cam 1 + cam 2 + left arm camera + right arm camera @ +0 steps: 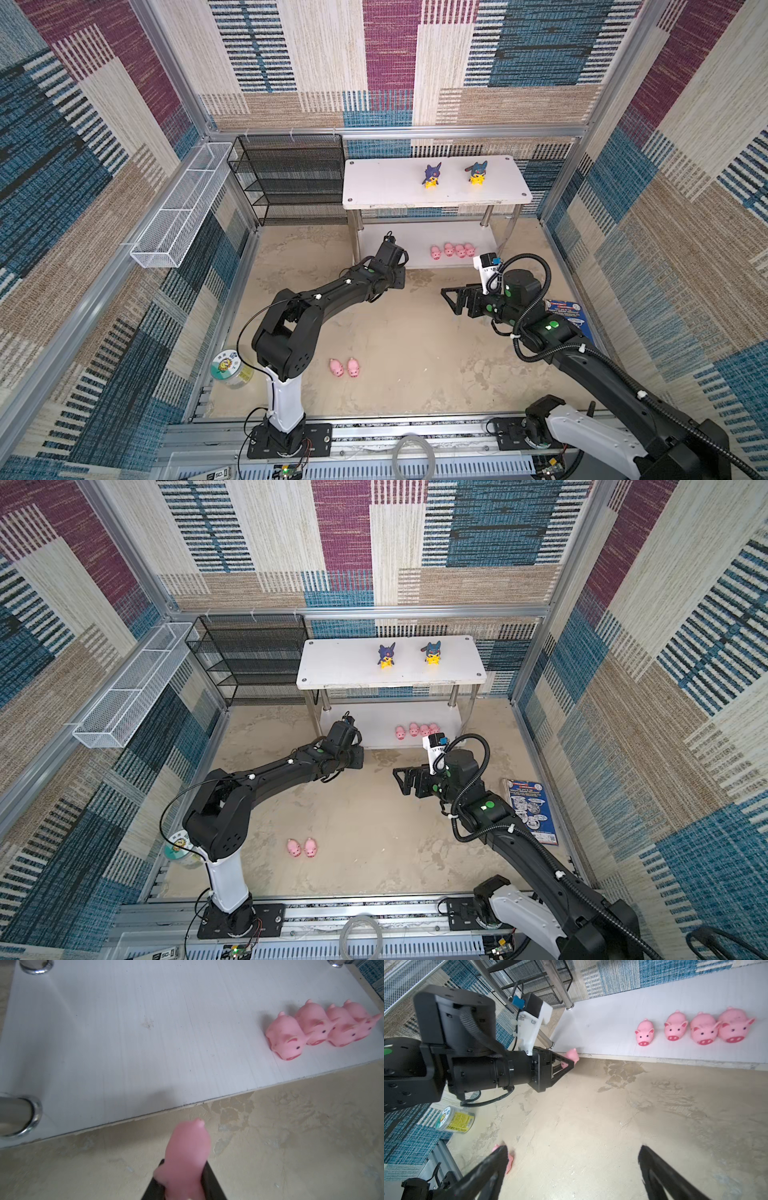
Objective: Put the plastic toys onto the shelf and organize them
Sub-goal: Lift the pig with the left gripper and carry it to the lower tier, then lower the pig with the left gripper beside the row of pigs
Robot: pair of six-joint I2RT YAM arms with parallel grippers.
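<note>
Clamped in the left gripper, closest to the left wrist lens, a pink pig is held above the floor, just short of the front edge of the shelf. Four pigs are seen on the lower tier, side by side in a row, the leftmost a little apart, well off to one side of the held one.

From the right wrist, the right gripper is seen with its jaws spread wide and nothing between them. A floor pig is partly hidden behind one finger.

In both top views two pigs are seen on the floor near the left arm's base, and two hooded figures are stood on the top tier. Seven pigs and two figures are counted in all.

Placing of the fifth pig is judged to be in hand. For the next move, the pig must be carried in under the top tier, kept clear of the chrome leg, and set down beside the end of the row without the row being nudged.
</note>
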